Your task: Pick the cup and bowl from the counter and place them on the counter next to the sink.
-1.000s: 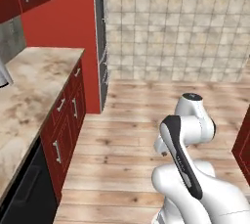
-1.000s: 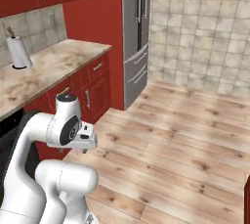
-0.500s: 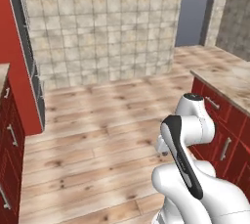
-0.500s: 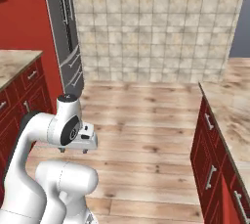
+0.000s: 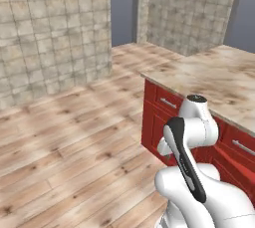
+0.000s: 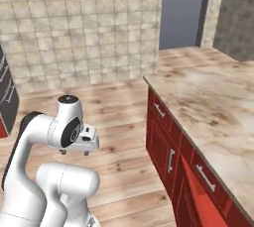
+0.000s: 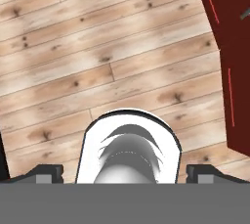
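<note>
- The arm (image 5: 191, 137) is folded in close over its base, hand pointing down at the plank floor (image 7: 97, 47), well away from any work surface.
- In the hand view the two finger tips (image 7: 44, 173) sit at opposite edges of the frame, spread as wide as they go, with nothing between them; the gripper (image 7: 126, 171) carries nothing.
- A tan stone counter (image 6: 218, 107) over red cabinets (image 6: 168, 146) runs along the robot's right side; the stretch I can see has nothing standing on it.
- Neither the cup nor the bowl is anywhere I can see from here, and the sink isn't in sight either, so I can't say where they sit.
- Beyond the counter there's a tiled wall (image 5: 50, 28) and a grey opening (image 6: 181, 8) between wall sections.
- My read: this is the travel stage, before any picking. The base looks to be getting itself in front of the right stretch of counter, and the arm is tucked for the ride.
- What comes next, as I judge it: bring the base round until the cup and bowl are within reach, then unfold the arm over the counter and come down on one of them with the fingers wide as they are now.
- The narrow cup seems the easier first grab; the wide bowl would likely need a pinch on its rim.
</note>
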